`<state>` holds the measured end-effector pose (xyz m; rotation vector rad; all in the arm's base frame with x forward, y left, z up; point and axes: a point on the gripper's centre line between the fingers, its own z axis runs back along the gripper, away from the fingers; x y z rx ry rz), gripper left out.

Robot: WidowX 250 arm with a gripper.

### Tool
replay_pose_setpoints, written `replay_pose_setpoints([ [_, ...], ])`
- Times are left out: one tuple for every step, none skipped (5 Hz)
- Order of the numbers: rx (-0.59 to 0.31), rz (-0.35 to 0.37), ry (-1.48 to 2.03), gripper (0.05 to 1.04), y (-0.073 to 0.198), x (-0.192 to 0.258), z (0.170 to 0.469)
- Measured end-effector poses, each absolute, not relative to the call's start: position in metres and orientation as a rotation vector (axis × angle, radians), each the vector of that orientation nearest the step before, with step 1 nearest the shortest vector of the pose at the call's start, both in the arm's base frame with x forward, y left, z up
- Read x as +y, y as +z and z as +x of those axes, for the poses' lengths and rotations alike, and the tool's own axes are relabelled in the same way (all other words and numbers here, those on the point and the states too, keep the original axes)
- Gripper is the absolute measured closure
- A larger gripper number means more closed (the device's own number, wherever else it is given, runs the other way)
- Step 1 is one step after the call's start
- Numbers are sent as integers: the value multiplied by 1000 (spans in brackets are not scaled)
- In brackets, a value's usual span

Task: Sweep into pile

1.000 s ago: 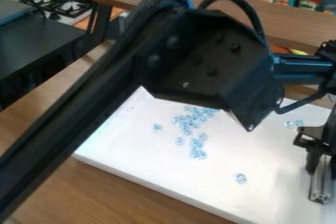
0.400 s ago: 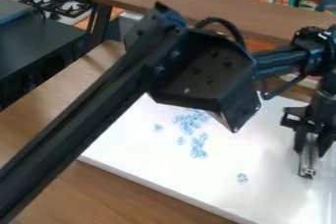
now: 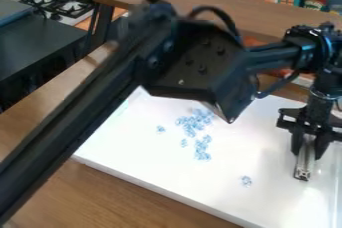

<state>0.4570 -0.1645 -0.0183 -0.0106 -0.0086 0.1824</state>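
Blue bits (image 3: 194,122) lie on the white board (image 3: 133,147), most of them in a loose, bumpy bunch near its middle. Two bits sit just beside the bunch, on its left in the camera view, and one more (image 3: 246,180) sits well apart, nearer the front edge. My gripper (image 3: 308,148) is at the right side of the view, over the board, and I'm squeezing a silver bar (image 3: 304,166) that points down. I can't tell if the bar touches the board. The board is on a brown wooden table (image 3: 80,192).
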Motion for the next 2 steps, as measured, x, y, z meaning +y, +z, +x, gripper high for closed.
replay_pose_setpoints([
  [2, -5, 173, 697, -19, -147, 453],
  [23, -1, 209, 697, -20, -104, 449],
])
